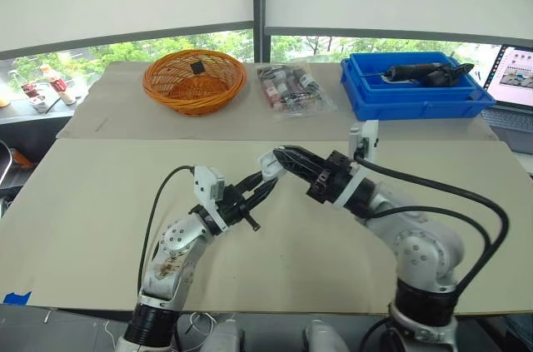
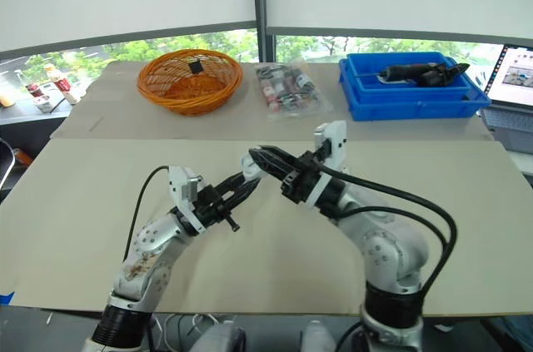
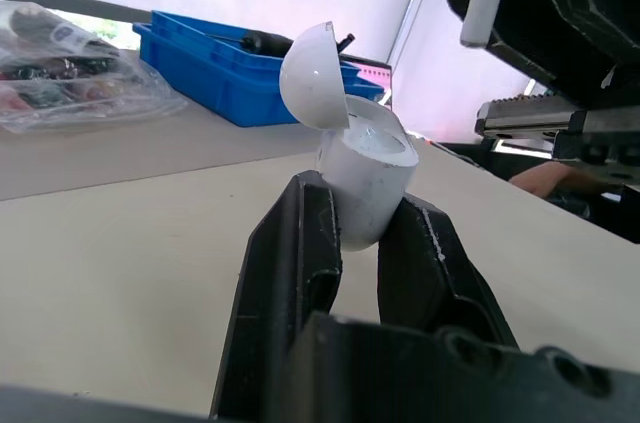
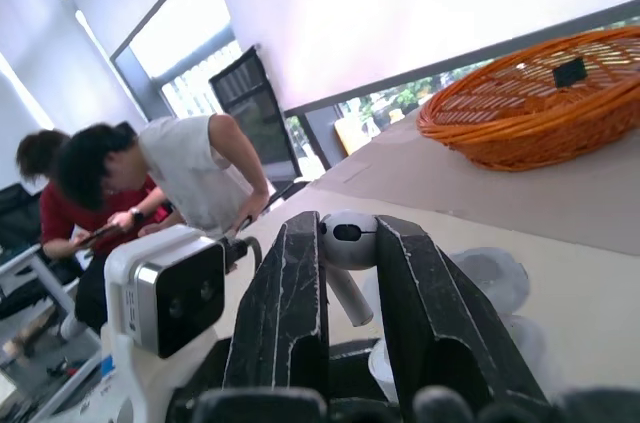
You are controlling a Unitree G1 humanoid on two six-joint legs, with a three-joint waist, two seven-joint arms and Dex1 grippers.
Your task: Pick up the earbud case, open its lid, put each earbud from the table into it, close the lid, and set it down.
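Observation:
In the left wrist view my left gripper (image 3: pixel 360 233) is shut on the white earbud case (image 3: pixel 365 178), held above the table with its round lid (image 3: pixel 313 76) hinged open. In the left eye view the case (image 1: pixel 268 164) hangs over the middle of the tan table. My right gripper (image 1: pixel 283 156) meets it from the right, fingertips right at the case's open mouth. The right wrist view shows that right gripper (image 4: pixel 350 253) shut on a white earbud (image 4: pixel 348 241), stem pointing down toward the blurred case (image 4: pixel 487 278) below.
An orange wicker basket (image 1: pixel 193 79), a clear bag of small items (image 1: pixel 290 87) and a blue bin (image 1: pixel 412 86) holding a dark tool line the table's back. A laptop (image 1: pixel 512 77) is at the far right. Two people (image 4: pixel 150 183) sit beyond the table.

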